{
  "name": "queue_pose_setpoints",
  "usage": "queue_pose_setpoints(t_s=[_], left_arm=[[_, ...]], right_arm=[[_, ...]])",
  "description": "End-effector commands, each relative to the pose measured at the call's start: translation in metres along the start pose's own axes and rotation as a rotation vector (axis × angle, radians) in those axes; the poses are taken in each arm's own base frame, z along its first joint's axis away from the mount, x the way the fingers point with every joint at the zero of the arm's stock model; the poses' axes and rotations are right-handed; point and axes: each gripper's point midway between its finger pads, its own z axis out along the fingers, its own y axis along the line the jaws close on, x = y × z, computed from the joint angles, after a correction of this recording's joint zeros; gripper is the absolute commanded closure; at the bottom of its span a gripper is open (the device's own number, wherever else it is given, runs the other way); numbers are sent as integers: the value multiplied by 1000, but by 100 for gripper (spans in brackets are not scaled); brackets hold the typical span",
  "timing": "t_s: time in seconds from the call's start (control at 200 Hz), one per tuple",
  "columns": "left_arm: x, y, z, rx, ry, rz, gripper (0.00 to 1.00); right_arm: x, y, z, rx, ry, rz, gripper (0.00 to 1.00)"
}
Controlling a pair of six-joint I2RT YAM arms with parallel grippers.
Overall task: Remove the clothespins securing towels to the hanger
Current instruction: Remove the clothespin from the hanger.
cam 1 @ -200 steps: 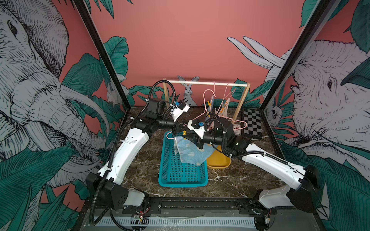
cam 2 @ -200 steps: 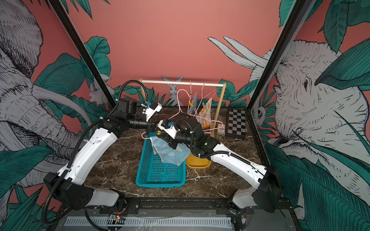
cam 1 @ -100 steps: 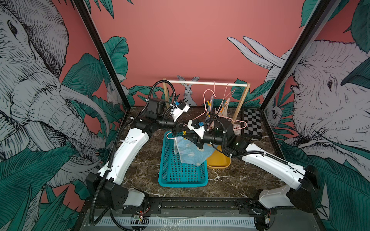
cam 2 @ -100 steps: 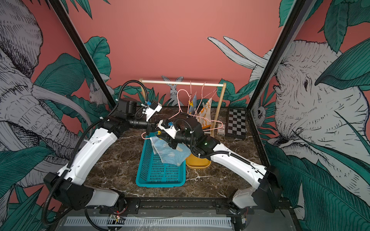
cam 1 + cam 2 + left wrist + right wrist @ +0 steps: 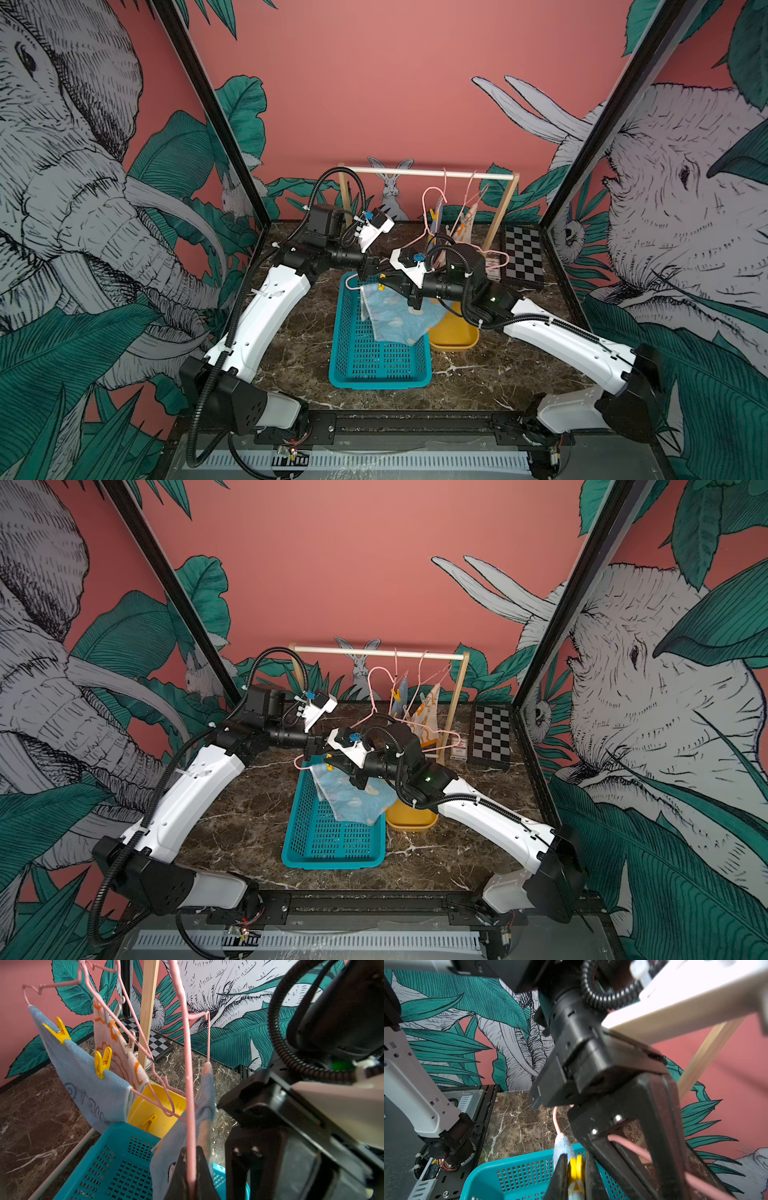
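A light blue towel [image 5: 399, 320] with pale spots hangs from a pink hanger [image 5: 351, 283] over the teal basket [image 5: 378, 368]. My left gripper [image 5: 191, 1159] is shut on the hanger wire [image 5: 189, 1105]. My right gripper [image 5: 575, 1162] is shut on a yellow clothespin [image 5: 576, 1172] that pins the towel [image 5: 562, 1145] to the hanger. On the wooden rack [image 5: 428, 174], a blue towel [image 5: 89, 1084] carries two yellow clothespins [image 5: 59, 1031] [image 5: 102, 1062]. The cream towel [image 5: 112, 1043] beside it has pale clothespins [image 5: 131, 1041].
A yellow bin [image 5: 453, 338] right of the basket holds one yellow clothespin [image 5: 148, 1123]. A chessboard [image 5: 523, 253] and a small box [image 5: 492, 266] lie at the back right. The two arms meet closely above the basket's far end.
My right gripper's jaws have closed in on the yellow clothespin. Both arms, the hanger and the towel have stayed about where they were.
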Motion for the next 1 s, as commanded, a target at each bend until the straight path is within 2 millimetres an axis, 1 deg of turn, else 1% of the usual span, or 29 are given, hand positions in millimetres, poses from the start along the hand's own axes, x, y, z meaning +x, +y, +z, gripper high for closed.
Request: queue_pose_setpoints(t_s=[0.0,0.185,0.295,0.395,0.505,0.585,0.765,0.88,0.995], left_arm=[[9,-6,3,23,28,-35,100],[12,-2,3,6,39,-35,100],[12,4,1,-41,44,-33,100],[8,7,-3,-83,41,-18,100],[2,3,-9,-108,33,10,100],[0,0,-15,-123,32,29,100],[-3,-9,-23,-129,40,65,100],[-4,-16,-25,-110,35,77,100],[-6,-22,-27,-89,29,83,100]], right_arm=[[-56,-10,-22,78,-164,-97,100],[-64,-22,-39,188,-195,-110,100],[-67,-26,-53,244,-198,-111,100],[-62,-32,-68,313,-163,-109,100],[-56,-38,-90,391,-116,-104,100],[-48,-46,-109,454,-81,-82,100],[-26,-66,-158,625,-27,-6,100],[0,-80,-186,740,37,57,100],[31,-88,-203,818,105,123,100]])
